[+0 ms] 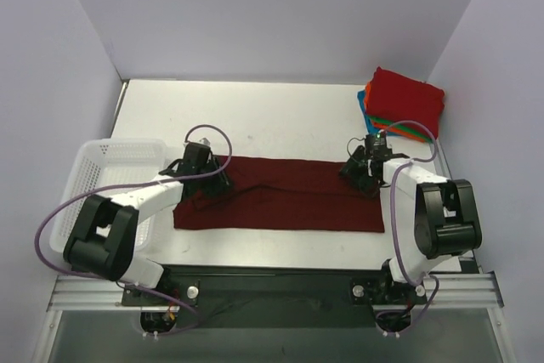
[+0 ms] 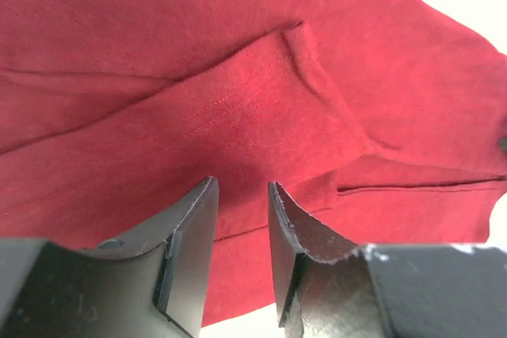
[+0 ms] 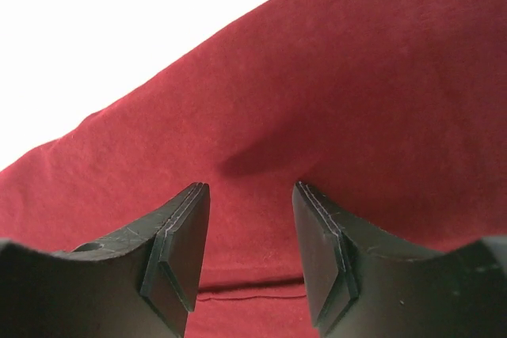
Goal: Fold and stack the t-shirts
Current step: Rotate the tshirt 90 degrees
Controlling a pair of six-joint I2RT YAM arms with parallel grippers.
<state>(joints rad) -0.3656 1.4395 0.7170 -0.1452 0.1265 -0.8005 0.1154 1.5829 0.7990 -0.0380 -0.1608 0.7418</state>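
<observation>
1. Top external view puts the white mesh basket (image 1: 92,178) at 9 o'clock on the table (image 1: 255,108), just left of the cloth and beside your left arm.
2. Your left gripper (image 1: 219,179) sits at the 10 o'clock corner of the shirt. In the left wrist view its jaws are parted by a narrow gap with nothing between them. A folded sleeve and its stitched hem lie just ahead at 12 o'clock.
3. The maroon t-shirt (image 1: 285,197) lies flat in mid-table as a long band, with its long axis running 9 to 3 o'clock. Each arm is nearer its own end.
4. Your right gripper (image 1: 364,174) sits at the 2 o'clock corner. In the right wrist view the jaws stand wider apart than the left pair and hold nothing. There is cloth below and ahead, with bare table beyond the edge at 11 o'clock.
5. The stack of folded t-shirts (image 1: 406,101) rests at 1 o'clock, apart from the maroon one. Bright red is on top, with orange, green and blue edges showing beneath.
6. Both grippers are at the far long edge, so the next fold probably carries that edge toward 6 o'clock — my judgement only.
7. You cannot tell whether either pair of fingertips touches the cloth. The gripper bodies hide both far corners from above — and each wrist view cuts the shirt off.
</observation>
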